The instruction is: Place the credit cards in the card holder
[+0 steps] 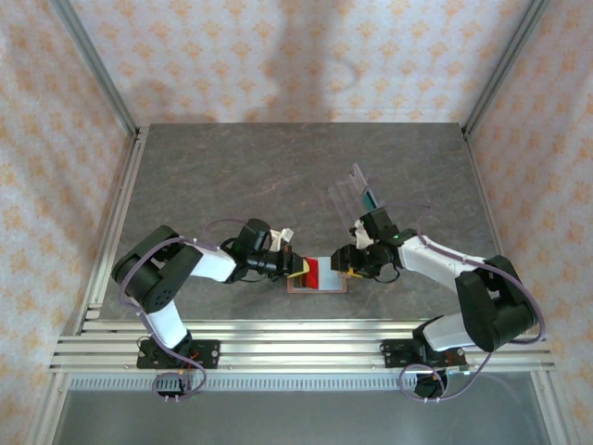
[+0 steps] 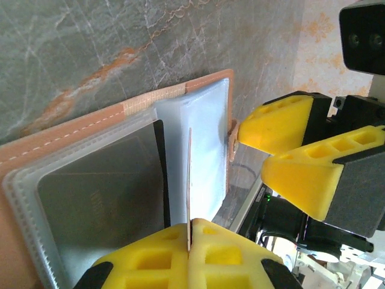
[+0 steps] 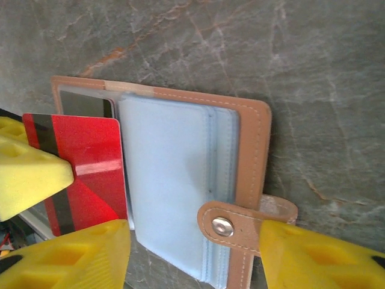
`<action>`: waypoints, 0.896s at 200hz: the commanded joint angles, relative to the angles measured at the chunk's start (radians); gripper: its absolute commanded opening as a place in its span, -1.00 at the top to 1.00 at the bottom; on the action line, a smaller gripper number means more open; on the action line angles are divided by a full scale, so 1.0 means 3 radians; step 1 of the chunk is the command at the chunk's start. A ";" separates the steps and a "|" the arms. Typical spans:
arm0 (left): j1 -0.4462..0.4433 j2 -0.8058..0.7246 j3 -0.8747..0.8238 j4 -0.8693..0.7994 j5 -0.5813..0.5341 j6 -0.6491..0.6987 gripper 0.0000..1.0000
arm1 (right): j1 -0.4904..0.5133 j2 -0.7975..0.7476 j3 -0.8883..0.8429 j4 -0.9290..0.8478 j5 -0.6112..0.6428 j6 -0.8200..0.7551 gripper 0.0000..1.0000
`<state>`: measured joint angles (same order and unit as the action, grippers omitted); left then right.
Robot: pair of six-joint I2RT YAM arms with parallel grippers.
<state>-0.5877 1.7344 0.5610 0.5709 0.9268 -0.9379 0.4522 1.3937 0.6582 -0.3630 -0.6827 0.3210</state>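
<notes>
The brown leather card holder [image 1: 320, 288] lies open on the table between both arms, its pale blue sleeves [image 3: 168, 180] facing up and its snap tab [image 3: 224, 226] folded over them. My left gripper [image 2: 190, 236] is shut on a red credit card [image 3: 84, 171] with a black stripe, which shows edge-on [image 2: 189, 174] in the left wrist view, at the sleeves' left edge. A dark card [image 2: 102, 198] sits in the left sleeve. My right gripper [image 3: 192, 262] is open at the holder's right end, with one fingertip [image 3: 319, 259] over the snap tab's strap.
A clear plastic stand [image 1: 355, 190] with a teal card in it stands just behind the right gripper. The grey stone table stretches bare to the back and left. A metal rail [image 1: 306, 348] runs along the near edge.
</notes>
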 commanded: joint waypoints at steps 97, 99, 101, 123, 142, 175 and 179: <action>-0.0062 0.0044 0.0015 0.0111 -0.0066 -0.0027 1.00 | -0.0019 0.0089 -0.0118 0.0135 0.0009 -0.0043 -0.18; -0.0061 0.0041 0.0009 0.0119 -0.0071 -0.0031 1.00 | -0.0019 0.0089 -0.0118 0.0142 -0.0004 -0.0042 -0.17; -0.0065 0.0038 0.0003 0.0128 -0.0078 -0.0036 1.00 | -0.0019 0.0089 -0.0118 0.0148 -0.0011 -0.0040 -0.17; -0.0061 0.0064 0.0029 0.0112 -0.0096 -0.0007 1.00 | -0.0019 0.0074 -0.0145 0.0191 -0.0056 -0.0057 -0.15; -0.0061 0.0114 0.0006 0.0326 -0.0067 -0.0138 1.00 | -0.0020 0.0097 -0.0154 0.0208 -0.0072 -0.0048 -0.12; -0.0061 0.0194 0.0032 0.0479 -0.0054 -0.0196 1.00 | -0.0017 0.0099 -0.0189 0.0238 -0.0086 -0.0055 -0.07; -0.0061 0.0203 0.0032 0.0510 -0.0048 -0.0216 1.00 | -0.0019 0.0101 -0.0194 0.0243 -0.0084 -0.0053 -0.07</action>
<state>-0.5961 1.7683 0.5594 0.6464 0.9108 -0.9760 0.4477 1.4117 0.6258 -0.2977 -0.7067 0.3122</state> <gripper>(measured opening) 0.050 0.534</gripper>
